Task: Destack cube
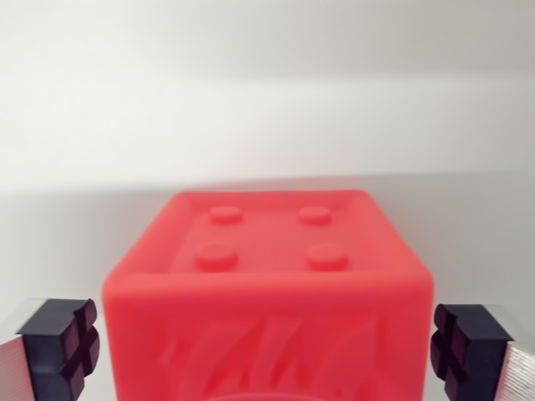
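A red cube [267,292] fills the lower middle of the wrist view, sitting between the two fingers of the gripper [267,347]. Its top face is recessed inside a raised rim and carries four round studs, two nearer the camera and two farther back. The front face, the one turned toward the camera, shows a pattern of slanted raised ridges, somewhat blurred. The bottom edge of the cube runs out of the picture, so what it rests on cannot be told from here, and whether another cube lies under it is hidden.

The left finger pad [60,347] stands at the wrist view's left, dark with a cross-shaped groove in its face, and the right finger pad [464,342] mirrors it at the wrist view's right. The jaws stand apart, wider than the cube. A narrow strip of pale background shows between each pad and the nearest side of the cube, so neither pad touches it. The pads sit level with the cube's front face, below its top rim, and the cube is roughly centred in the gap between them.

Behind the cube lies a plain white surface [267,100], with a soft band of shadow across it just above the cube's far edge
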Robot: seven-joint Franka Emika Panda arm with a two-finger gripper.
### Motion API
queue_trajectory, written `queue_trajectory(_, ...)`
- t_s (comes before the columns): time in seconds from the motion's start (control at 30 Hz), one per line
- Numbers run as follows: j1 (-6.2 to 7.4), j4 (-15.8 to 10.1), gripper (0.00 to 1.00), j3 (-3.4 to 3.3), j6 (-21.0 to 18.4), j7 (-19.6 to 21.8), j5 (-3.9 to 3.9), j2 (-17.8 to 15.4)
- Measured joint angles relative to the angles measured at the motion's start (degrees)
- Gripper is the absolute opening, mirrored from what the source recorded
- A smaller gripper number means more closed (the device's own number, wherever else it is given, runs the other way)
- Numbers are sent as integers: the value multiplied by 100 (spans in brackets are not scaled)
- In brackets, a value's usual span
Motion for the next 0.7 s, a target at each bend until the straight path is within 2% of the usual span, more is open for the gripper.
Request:
queue_trajectory(0.37, 90, -94, 100, -104, -265, 31, -40, -372)
queue_trajectory(0.7, 195, -205, 100, -239, -669, 112, -159, -889)
